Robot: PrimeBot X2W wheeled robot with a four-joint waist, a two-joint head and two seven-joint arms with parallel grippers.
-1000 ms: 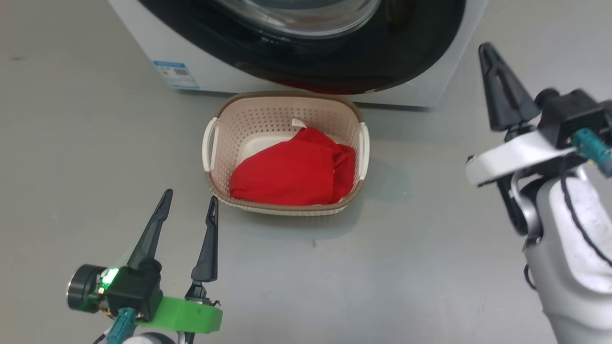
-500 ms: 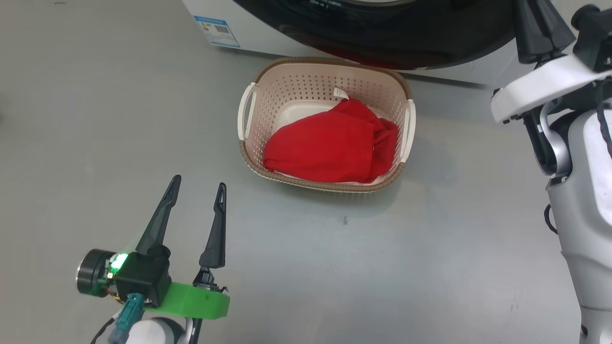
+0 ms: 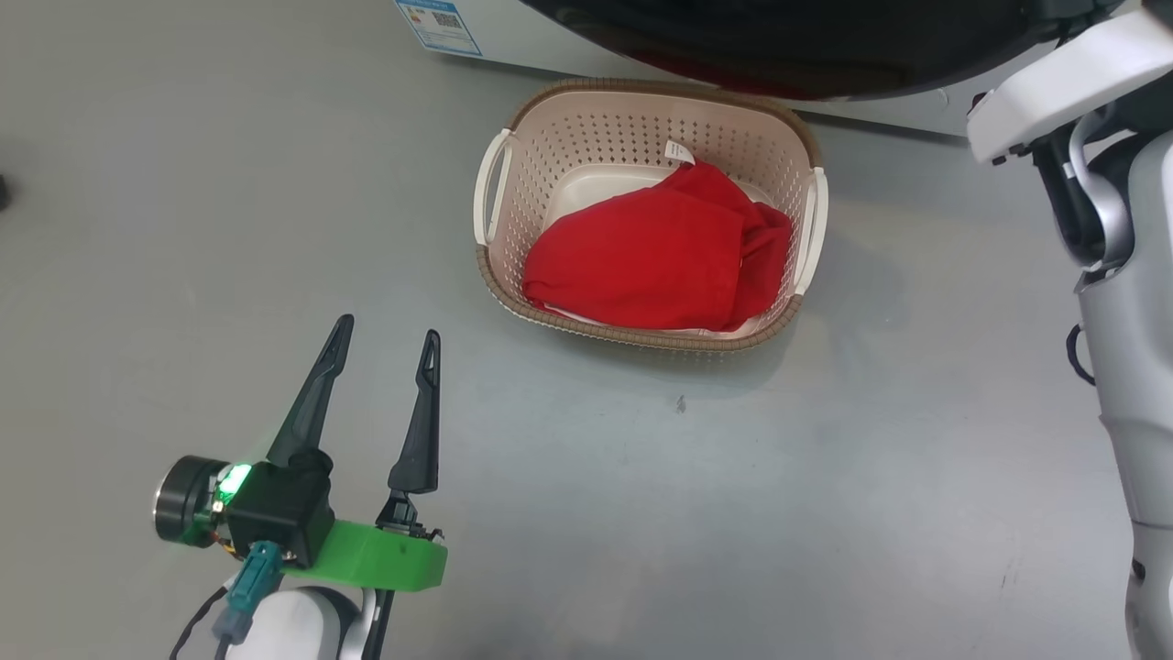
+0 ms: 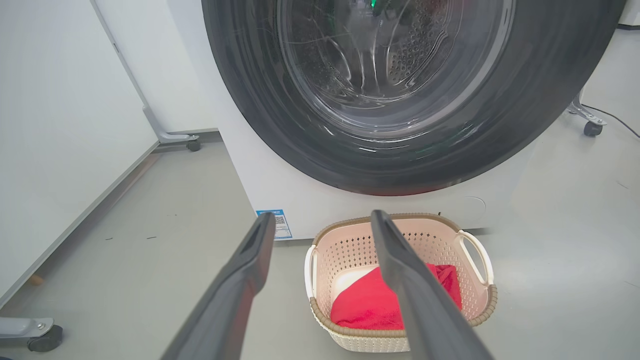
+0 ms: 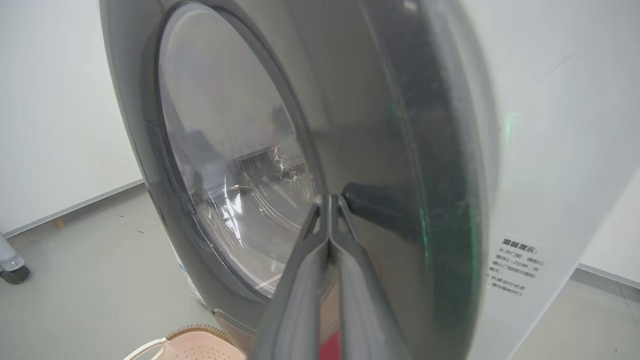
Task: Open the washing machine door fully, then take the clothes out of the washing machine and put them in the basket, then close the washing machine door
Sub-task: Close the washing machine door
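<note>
Head view: my left jaws sit at 7 o'clock, spread apart over the floor (image 3: 641, 513), with nothing between the fingers (image 3: 313, 399). The basket (image 3: 632, 124) stands on the floor at 12 o'clock, the red clothes (image 3: 651, 266) heaped inside it. Just past it, at the top edge, are the black door (image 3: 806, 46) and the white washer (image 3: 522, 41) with its blue sticker (image 3: 438, 23). My right arm (image 3: 1136, 367) rises at 3 o'clock.

Left wrist view: beyond my parted fingers (image 4: 235, 290) the door (image 4: 250, 75) lies flat against the washer (image 4: 270, 185), the drum showing through its window (image 4: 390, 65). The basket (image 4: 440, 235) is at 6 o'clock, just before the washer, with the clothes (image 4: 365, 305) in it.

Right wrist view: my right jaws are pressed together on nothing, and the fingers (image 5: 305, 280) point at the door (image 5: 395, 125). I cannot tell whether the tips touch it. A corner of the basket (image 5: 185, 347) shows at 7 o'clock.
</note>
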